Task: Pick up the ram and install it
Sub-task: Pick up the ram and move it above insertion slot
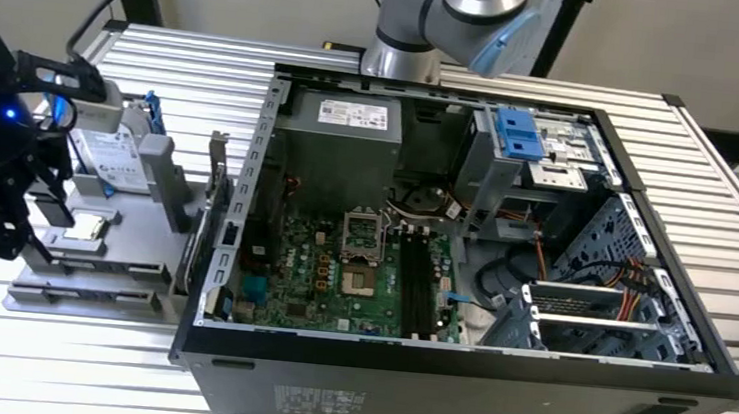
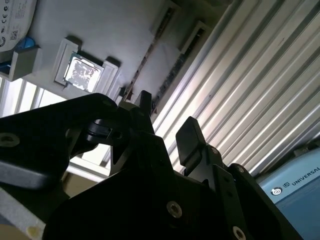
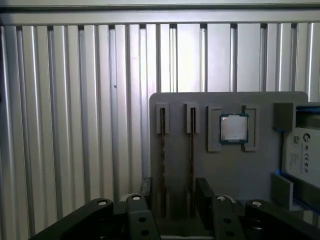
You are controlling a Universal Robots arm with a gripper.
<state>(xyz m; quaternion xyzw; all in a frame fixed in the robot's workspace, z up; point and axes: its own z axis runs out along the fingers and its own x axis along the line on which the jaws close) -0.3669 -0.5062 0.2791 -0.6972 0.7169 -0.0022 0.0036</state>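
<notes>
Ram [image 3: 191, 150] stands on edge in a narrow slot of the grey tray [image 1: 94, 295], with a like strip in the neighbouring slot [image 3: 162, 150]. Both lie between the fingers [image 3: 206, 190] of the gripper [image 3: 175, 191], which are spread apart and grasp nothing.

The open case [image 1: 463, 364] is the largest thing on the slatted tabletop [image 1: 708, 166], taking up the middle and right of the exterior view. Inside it lie the green motherboard [image 1: 337, 264] with its black sockets [image 1: 415, 276], a grey power box [image 1: 341, 154] at the back, and a drive cage [image 1: 601, 318] with cables [image 1: 631, 280] toward the exterior view's right.

The tray sits just beside the case wall at the exterior view's left. It also carries a drive [image 1: 113, 154] lying flat and a CPU [image 3: 234, 128] in its own square pocket. The gripper hangs over the tray's outer edge, near the frame's left border. Bare tabletop lies open past the tray's slot side and in front of the case.
</notes>
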